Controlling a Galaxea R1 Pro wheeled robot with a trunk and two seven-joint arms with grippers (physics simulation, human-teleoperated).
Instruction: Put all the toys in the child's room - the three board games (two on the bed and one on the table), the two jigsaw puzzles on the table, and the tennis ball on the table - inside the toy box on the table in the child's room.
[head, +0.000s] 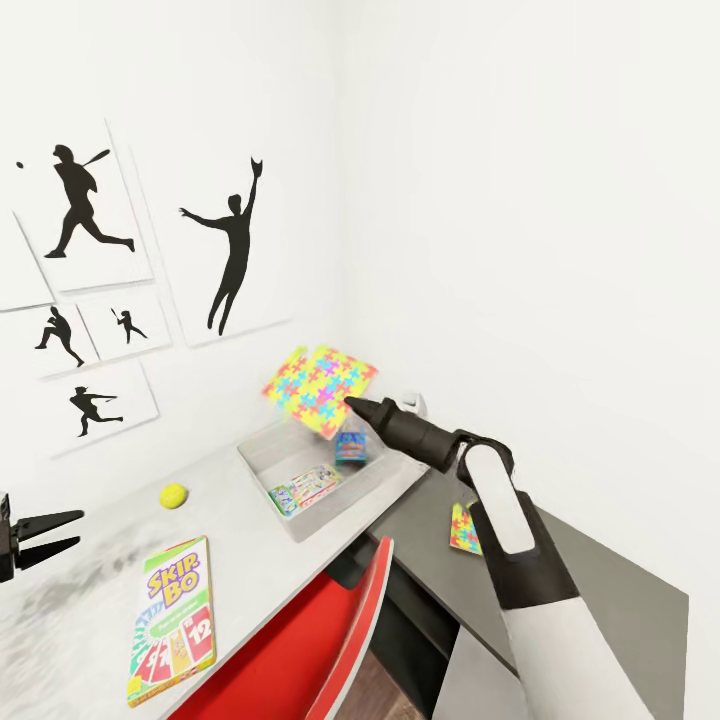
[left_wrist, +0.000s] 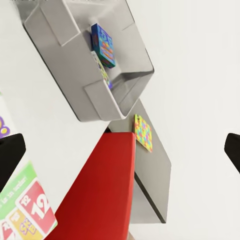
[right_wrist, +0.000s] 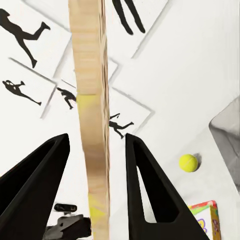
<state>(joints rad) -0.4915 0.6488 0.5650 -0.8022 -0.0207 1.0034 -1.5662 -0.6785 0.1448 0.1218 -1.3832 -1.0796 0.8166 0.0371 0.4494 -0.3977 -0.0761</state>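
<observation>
The right gripper (head: 352, 405) clamps a jigsaw puzzle (head: 318, 388) by its edge, held tilted in the air short of the toy box (head: 262, 462), which lies well below the fingertips. The left gripper (head: 55, 537) hangs open, with the Skip-Bo board game (head: 175, 618) beside it and the tennis ball (head: 173, 495) just past it

— What can you read from where you sit?
— "SKIP BO" in yellow on the green game box (head: 172, 632) lying on the surface (head: 250, 545), and a white "12" on its red card (your left wrist view repeats that "12").
— Anything else?
— The other boxes' print blurs.
</observation>
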